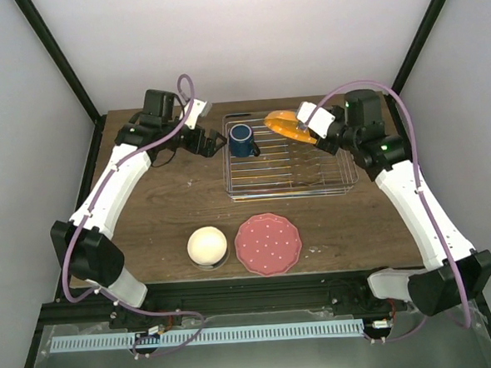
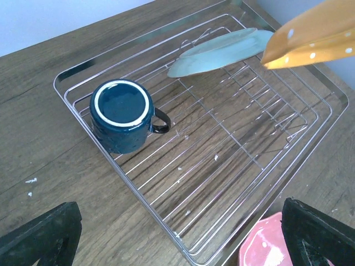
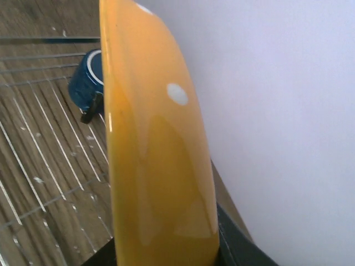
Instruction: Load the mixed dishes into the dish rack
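Note:
The chrome dish rack (image 1: 312, 176) stands at the back middle of the table. The dark blue mug (image 1: 241, 139) sits upside down in its back left corner, also in the left wrist view (image 2: 121, 115). My left gripper (image 1: 214, 142) is open and empty just left of the mug, above the rack's left edge (image 2: 177, 244). My right gripper (image 1: 311, 130) is shut on the plate's orange underside (image 1: 285, 123), holding it tilted above the rack's back (image 3: 161, 144). A mint-green dish (image 2: 219, 51), seemingly a plate, leans in the rack below it.
The cream-white bowl (image 1: 207, 245) lies upside down on the table in front of the rack. The scalloped pink-red plate (image 1: 267, 243) lies to its right, its edge in the left wrist view (image 2: 263, 246). Black frame posts and white walls enclose the table.

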Controlling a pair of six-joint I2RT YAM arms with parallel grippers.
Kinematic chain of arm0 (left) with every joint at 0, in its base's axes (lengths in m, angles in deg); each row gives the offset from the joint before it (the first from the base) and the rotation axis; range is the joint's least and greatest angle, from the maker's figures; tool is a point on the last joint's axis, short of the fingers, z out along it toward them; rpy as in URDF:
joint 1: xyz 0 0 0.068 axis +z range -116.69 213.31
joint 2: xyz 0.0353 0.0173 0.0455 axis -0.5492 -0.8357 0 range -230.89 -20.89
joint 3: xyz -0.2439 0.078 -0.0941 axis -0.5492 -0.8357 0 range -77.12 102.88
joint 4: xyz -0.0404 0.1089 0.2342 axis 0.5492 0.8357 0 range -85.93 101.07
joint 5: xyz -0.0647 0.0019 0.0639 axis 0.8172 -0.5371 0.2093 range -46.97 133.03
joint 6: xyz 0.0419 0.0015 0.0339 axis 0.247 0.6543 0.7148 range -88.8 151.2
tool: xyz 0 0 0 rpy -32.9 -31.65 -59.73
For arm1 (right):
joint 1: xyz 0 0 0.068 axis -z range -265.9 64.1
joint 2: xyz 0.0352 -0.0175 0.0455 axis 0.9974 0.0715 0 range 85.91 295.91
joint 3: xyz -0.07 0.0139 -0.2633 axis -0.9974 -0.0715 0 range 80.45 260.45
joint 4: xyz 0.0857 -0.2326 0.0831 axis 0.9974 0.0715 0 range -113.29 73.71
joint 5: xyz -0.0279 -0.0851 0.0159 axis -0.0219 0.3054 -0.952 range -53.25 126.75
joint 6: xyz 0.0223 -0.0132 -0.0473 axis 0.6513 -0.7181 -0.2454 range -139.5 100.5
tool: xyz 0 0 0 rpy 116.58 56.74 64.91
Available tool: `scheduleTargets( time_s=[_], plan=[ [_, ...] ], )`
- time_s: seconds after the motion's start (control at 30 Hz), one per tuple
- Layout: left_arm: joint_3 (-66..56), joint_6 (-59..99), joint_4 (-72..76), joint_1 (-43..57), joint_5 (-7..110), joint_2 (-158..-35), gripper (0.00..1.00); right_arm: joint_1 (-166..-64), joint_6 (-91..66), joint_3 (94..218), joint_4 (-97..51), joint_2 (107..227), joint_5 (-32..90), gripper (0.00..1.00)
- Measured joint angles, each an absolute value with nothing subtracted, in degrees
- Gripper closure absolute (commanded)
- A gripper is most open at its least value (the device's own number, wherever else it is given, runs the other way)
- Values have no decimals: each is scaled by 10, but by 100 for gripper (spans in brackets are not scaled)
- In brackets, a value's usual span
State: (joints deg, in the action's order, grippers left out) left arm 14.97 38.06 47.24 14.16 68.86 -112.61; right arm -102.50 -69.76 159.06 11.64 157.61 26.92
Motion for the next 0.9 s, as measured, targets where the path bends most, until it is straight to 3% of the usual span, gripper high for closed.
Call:
scheduleTargets(
  time_s=[0.4,0.9],
  plan=[
    [149,374,465,142,692,-1132,0,-1026,-832,1546,118,1612,382,99],
    [149,371,460,144,692,-1147,0,-1030,-930,1467,42,1612,438,99]
  ],
)
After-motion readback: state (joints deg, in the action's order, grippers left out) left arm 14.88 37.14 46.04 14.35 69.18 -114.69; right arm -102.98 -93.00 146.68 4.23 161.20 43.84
